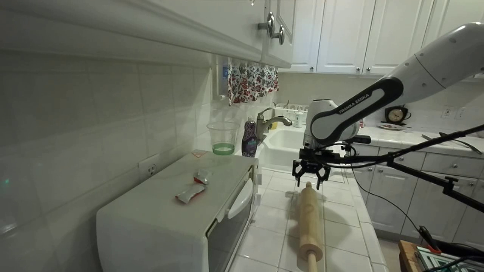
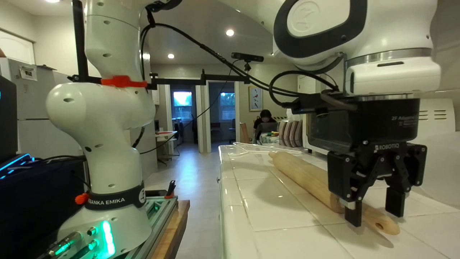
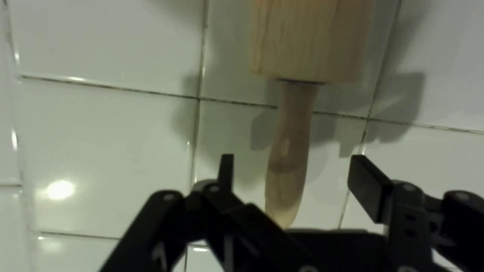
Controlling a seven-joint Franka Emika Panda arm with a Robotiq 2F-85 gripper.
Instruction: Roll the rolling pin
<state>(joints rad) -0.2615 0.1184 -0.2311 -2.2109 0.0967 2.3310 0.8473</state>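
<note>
The rolling pin [image 1: 311, 223] lies on the white tiled counter [image 1: 266, 234], at bottom right of centre in an exterior view, its near handle cut off by the lower edge. A white countertop appliance [image 1: 151, 211] fills the lower left, two small packets [image 1: 191, 193] on top. Farther back, right of centre, the gripper [image 1: 308, 185] points down at the pin's far handle. Its fingers [image 3: 366, 185] stand apart; in the wrist view the handle shows between them, tile visible on either side. Beyond, near the middle of the frame, come a clear tub [image 1: 223, 138] with a green bottom, a purple bottle [image 1: 249, 139], a faucet [image 1: 270, 122] and a white sink [image 1: 284, 140]. A floral curtain [image 1: 251, 81] hangs at upper centre. Farthest off, white cabinets [image 1: 346, 37] line the upper right.
</note>
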